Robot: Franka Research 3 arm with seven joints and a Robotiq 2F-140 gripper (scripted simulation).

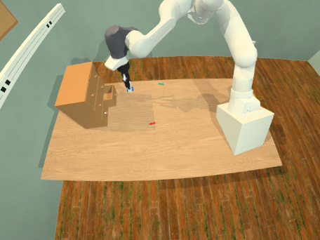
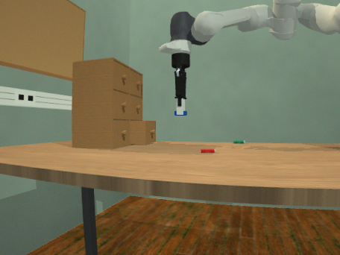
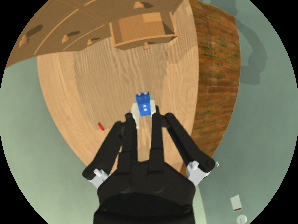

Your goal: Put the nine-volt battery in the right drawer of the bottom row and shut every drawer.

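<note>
My gripper points down and is shut on the nine-volt battery, blue, its terminals showing beyond the fingertips in the wrist view. They hang in the air in front of the chest, above the height of the open drawer's rim. The wooden chest stands upright. Its bottom right drawer is pulled out, and no object shows inside it. The other drawers look shut.
A red battery lies on the table, away from the open drawer. A green battery lies near the table's far edge. Knobs stick out from the chest's front.
</note>
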